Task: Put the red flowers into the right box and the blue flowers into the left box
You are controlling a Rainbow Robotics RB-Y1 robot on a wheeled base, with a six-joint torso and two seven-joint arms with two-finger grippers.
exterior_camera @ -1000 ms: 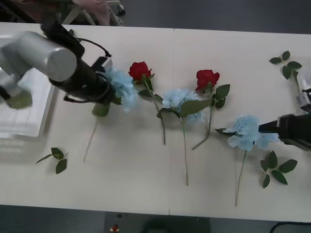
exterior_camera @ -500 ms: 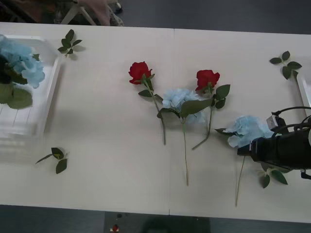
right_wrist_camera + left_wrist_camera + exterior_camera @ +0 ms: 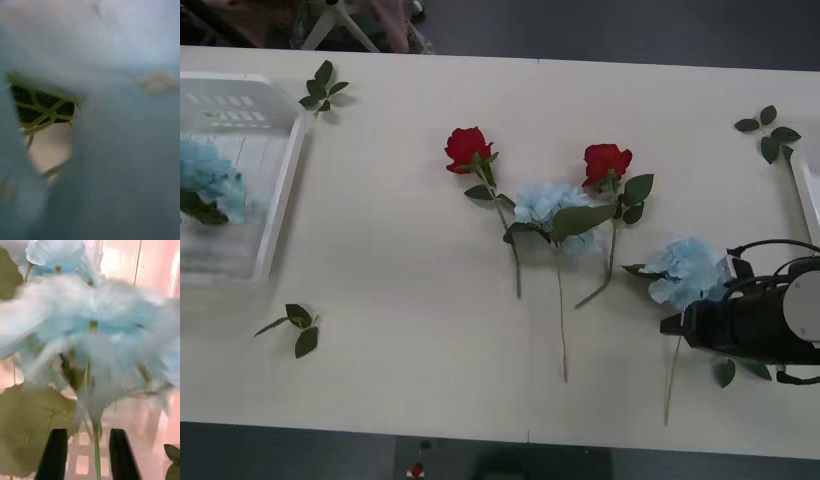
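Holding 1 blue flower (image 3: 208, 180), left box (image 3: 285, 190)

The tabletop (image 3: 400, 250) is showing a smooth, matt cream finish. At its left edge the left box (image 3: 280, 200) is looking like translucent white plastic with a faint sheen. The blue flowers (image 3: 552, 205) beside the red flowers (image 3: 467, 146) are reading as soft, matt fabric petals, the roses velvety. The right end effector (image 3: 672, 325) is appearing as matt black plastic or rubber.
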